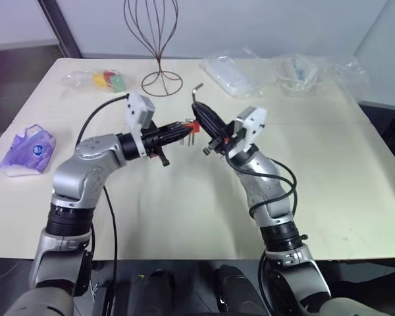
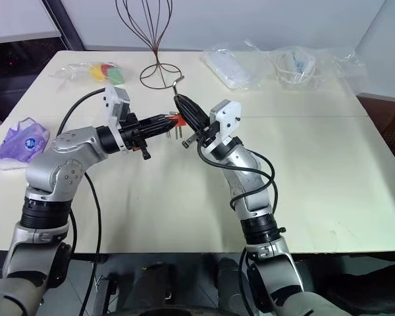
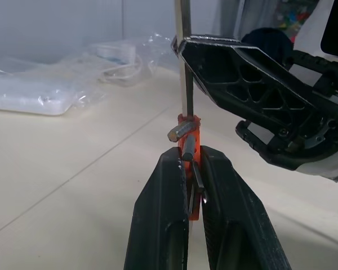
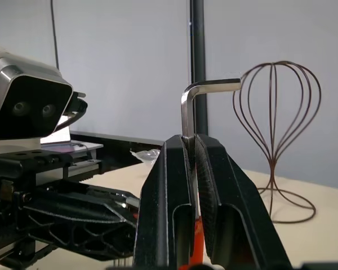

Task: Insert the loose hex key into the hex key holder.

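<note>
1. Two claws met above the worktop [image 1: 184, 217].
2. Left claw [image 1: 184, 130] gripped the hex key holder [image 1: 192, 126].
3. Right claw [image 1: 199, 109] pinched the loose hex key [image 4: 194, 101], its lower end at the holder.

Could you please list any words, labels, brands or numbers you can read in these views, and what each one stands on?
No text can be read anywhere.
The purple packet carries a round printed mark, too small to read.
The clear bags show no legible labels.
</note>
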